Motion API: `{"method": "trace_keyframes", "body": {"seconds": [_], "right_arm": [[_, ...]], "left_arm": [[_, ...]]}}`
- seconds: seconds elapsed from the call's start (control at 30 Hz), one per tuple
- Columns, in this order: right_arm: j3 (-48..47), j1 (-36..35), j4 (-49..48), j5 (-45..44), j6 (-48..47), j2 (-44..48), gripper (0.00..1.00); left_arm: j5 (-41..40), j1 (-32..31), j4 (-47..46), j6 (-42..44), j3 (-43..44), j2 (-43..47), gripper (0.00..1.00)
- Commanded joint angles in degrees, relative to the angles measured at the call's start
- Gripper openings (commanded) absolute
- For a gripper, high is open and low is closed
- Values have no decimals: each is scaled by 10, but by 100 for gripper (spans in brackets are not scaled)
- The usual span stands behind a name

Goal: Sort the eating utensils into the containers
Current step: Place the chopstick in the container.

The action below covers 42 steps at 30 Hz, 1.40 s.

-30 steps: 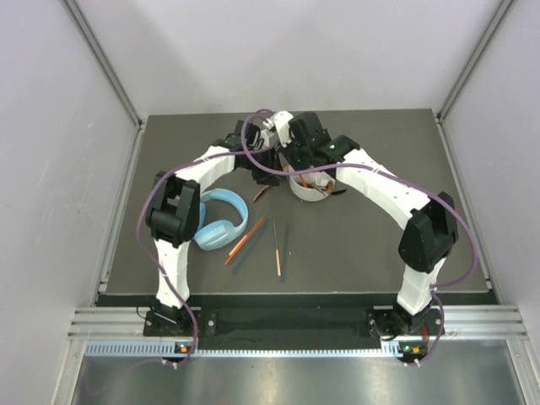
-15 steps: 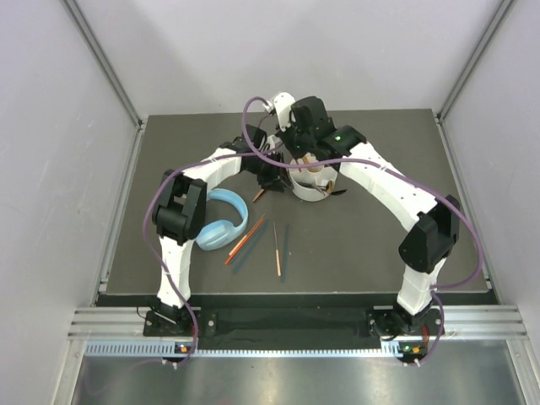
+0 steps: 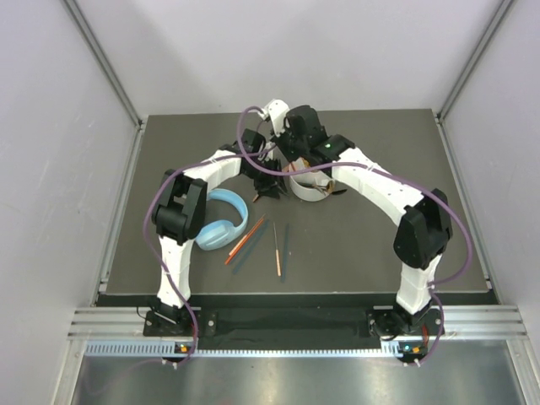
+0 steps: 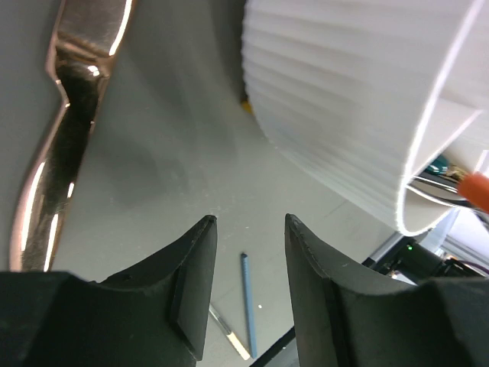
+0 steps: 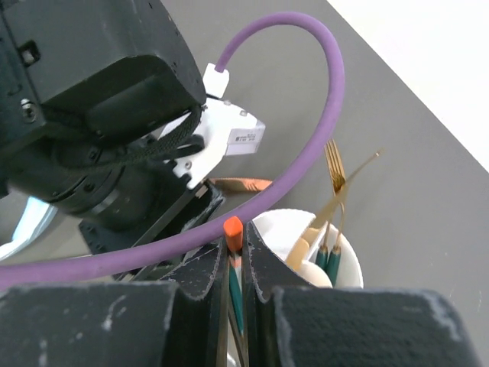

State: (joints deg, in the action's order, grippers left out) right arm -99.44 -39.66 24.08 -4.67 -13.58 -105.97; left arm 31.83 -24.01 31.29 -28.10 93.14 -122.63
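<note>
The white ribbed container (image 3: 314,191) stands at mid-table, with gold forks (image 5: 334,164) and teal-handled pieces upright inside it. Over its rim (image 5: 345,258) my right gripper (image 5: 238,243) is shut on an orange chopstick (image 5: 233,228). My left gripper (image 4: 250,222) hangs open just left of the container wall (image 4: 344,99), with nothing between its fingers. A bronze utensil (image 4: 65,115) lies on the table to its left. Loose orange chopsticks (image 3: 245,240) and a teal chopstick (image 4: 247,306) lie nearer the front.
Light blue headphones (image 3: 221,221) lie left of the loose chopsticks, close to the left arm's elbow. The left arm's purple cable (image 5: 306,145) loops in front of the right wrist. Both grippers crowd together at the container.
My left gripper has come forward and down beside the container, near the bronze utensil. The right wrist has shifted slightly left over the container, still holding the chopstick.
</note>
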Motion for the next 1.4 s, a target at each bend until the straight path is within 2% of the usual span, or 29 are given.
{"method": "trace_keyframes", "body": {"seconds": [0.0, 0.27, 0.73, 0.87, 0.93, 0.97, 1.2, 1.37], "right_arm": [[24, -9, -90, 20, -12, -15, 0], [28, -8, -109, 14, -16, -40, 0], [104, 5, -105, -13, 6, -28, 0], [119, 5, -109, -22, 15, -23, 20], [116, 5, -109, -27, 15, -25, 25], [111, 5, -107, -27, 16, -25, 30], [84, 5, -93, -23, 19, 11, 45], [61, 5, -67, -16, 20, 49, 49]], "left_arm": [[-8, -2, 8, 29, -5, 40, 46], [-13, 5, 18, 36, -8, 44, 45], [-13, 21, 18, 37, 5, 42, 45], [-16, 26, 19, 38, 3, 42, 45], [-17, 29, 20, 38, 3, 42, 45], [-16, 29, 20, 38, 2, 42, 45], [-21, 34, 22, 37, 0, 47, 45], [-19, 37, 16, 32, 2, 43, 45]]}}
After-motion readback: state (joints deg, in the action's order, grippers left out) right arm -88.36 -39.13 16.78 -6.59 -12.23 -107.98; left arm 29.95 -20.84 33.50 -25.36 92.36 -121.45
